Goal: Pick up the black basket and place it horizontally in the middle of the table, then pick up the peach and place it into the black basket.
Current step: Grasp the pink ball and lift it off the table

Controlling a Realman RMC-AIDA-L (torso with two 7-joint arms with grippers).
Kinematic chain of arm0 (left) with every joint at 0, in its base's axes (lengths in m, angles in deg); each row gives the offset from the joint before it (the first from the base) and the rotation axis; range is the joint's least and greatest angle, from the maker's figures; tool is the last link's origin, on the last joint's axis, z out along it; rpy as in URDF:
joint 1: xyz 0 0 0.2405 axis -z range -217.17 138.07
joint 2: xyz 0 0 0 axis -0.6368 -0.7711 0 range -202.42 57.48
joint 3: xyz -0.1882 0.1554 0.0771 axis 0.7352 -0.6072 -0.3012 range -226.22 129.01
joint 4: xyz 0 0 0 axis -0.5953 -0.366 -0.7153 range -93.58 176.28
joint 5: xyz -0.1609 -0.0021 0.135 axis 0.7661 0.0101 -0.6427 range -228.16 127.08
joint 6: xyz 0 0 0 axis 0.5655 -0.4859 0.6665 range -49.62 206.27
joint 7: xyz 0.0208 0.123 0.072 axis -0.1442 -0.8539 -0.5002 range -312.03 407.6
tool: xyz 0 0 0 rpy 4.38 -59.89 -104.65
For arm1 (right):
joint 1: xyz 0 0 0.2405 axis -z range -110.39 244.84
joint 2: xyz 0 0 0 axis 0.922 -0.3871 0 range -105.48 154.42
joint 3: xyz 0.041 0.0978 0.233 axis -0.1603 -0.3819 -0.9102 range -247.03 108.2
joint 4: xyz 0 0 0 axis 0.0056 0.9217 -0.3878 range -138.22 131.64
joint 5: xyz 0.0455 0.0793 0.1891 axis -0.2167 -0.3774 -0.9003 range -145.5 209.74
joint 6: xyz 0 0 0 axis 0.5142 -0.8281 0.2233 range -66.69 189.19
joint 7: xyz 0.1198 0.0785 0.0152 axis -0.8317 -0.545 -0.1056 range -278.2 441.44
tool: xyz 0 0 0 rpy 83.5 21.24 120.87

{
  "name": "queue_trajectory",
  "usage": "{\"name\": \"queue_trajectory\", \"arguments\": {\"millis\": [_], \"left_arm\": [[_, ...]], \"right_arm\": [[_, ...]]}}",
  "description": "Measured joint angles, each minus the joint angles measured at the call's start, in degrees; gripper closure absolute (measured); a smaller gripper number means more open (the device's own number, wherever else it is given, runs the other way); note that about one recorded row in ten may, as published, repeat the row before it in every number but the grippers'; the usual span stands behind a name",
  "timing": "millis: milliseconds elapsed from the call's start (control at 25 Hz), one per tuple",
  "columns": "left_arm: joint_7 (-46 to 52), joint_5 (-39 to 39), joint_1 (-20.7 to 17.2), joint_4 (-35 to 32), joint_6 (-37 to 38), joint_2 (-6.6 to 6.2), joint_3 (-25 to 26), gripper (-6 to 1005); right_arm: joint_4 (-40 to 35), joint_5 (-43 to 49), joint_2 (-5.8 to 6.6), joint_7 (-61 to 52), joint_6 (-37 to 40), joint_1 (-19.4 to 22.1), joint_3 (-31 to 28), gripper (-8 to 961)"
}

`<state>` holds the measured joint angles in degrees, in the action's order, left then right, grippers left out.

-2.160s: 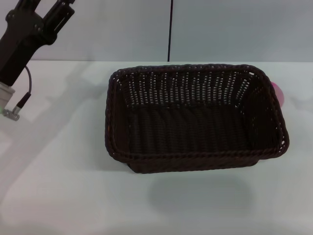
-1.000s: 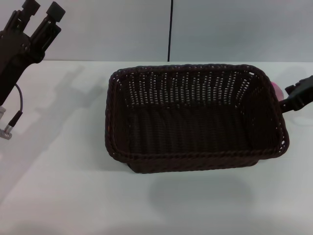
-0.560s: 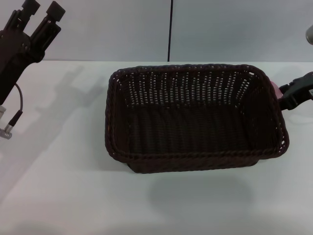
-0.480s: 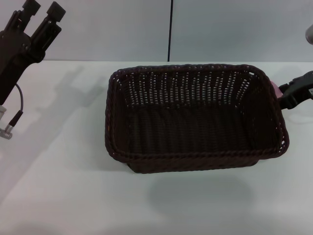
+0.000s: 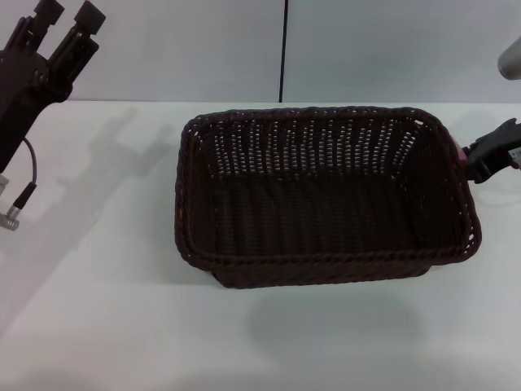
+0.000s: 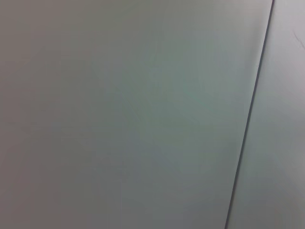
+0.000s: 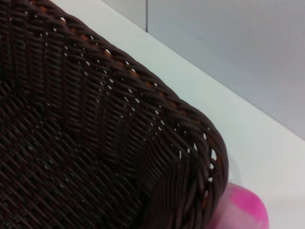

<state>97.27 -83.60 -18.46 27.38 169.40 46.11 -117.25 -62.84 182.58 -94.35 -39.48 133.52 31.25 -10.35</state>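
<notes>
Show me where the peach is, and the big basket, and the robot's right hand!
the peach (image 7: 240,210): right wrist view, its pink side.
the black basket (image 5: 326,114): head view, far rim.
right end effector (image 5: 487,153): head view, its dark tip.

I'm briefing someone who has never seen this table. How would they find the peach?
Start at the black basket in the middle of the white table. Go to its far corner on the robot's right, beside the right gripper. The peach peeks out there: small, pink, the only bright thing.
</notes>
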Motion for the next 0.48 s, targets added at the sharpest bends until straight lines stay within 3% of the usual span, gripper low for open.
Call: {"name": "queue_trajectory", "arguments": {"millis": [480], "left_arm": [[0.0, 0.86, 0.01, 0.46, -0.11, -0.12, 0.01, 186]], "right_arm": [[-4.61, -2.62, -0.06, -0.31, 3.65, 2.1, -1.48, 721]]}}
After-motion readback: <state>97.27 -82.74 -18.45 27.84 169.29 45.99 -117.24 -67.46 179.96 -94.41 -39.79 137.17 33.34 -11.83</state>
